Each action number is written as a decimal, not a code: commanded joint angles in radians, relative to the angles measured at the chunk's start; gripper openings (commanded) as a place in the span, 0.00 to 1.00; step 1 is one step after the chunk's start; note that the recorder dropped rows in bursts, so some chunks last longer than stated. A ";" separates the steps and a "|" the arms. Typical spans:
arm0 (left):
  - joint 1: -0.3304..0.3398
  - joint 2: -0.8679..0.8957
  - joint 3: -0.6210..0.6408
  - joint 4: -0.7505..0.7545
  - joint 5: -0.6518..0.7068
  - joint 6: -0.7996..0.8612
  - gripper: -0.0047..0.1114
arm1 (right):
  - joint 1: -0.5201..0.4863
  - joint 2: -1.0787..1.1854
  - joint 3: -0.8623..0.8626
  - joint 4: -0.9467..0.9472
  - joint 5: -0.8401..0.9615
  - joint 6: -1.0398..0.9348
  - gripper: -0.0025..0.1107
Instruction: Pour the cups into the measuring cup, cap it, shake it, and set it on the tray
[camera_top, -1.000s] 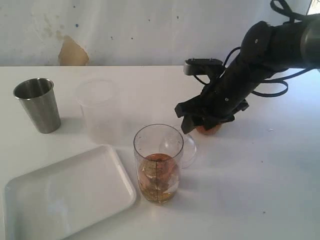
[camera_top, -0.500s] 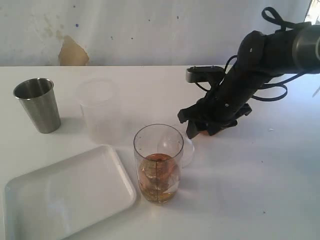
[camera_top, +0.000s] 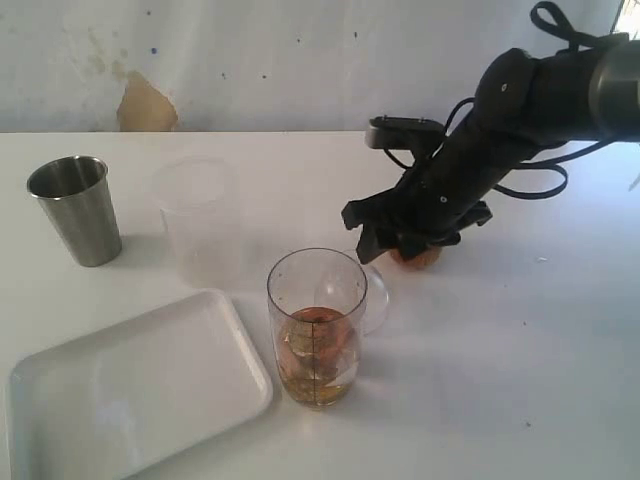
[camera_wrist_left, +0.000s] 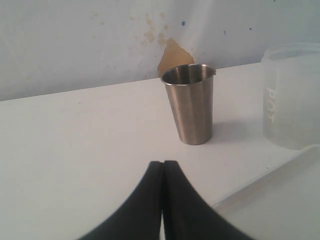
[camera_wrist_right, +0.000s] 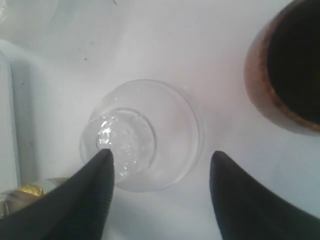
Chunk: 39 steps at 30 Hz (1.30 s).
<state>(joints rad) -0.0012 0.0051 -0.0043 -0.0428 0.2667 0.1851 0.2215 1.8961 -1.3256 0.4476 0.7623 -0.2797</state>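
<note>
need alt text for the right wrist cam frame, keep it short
The right gripper hangs open over a clear round lid that lies on the white table, with one black fingertip overlapping the lid's edge and the other just outside it. The brown wooden cup stands beside the lid, apart from it, seen from above with a dark inside.

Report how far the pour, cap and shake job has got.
Done: amber liquid sits in the measuring cup; the wooden cup stands on the table. In hand: the open right gripper hovers over the clear lid. Left, apparently: the steel tumbler, capping, shaking, placing on the tray.
</note>
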 joint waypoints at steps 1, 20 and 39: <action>-0.002 -0.005 0.004 -0.003 -0.010 -0.002 0.04 | 0.003 0.016 0.001 -0.012 0.002 -0.012 0.49; -0.002 -0.005 0.004 -0.003 -0.010 -0.002 0.04 | 0.003 -0.027 -0.032 -0.038 0.015 0.050 0.49; -0.002 -0.005 0.004 -0.003 -0.010 -0.002 0.04 | 0.010 0.060 -0.032 -0.171 0.065 0.115 0.49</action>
<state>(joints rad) -0.0012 0.0051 -0.0043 -0.0428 0.2667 0.1851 0.2294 1.9557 -1.3543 0.3570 0.7941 -0.2060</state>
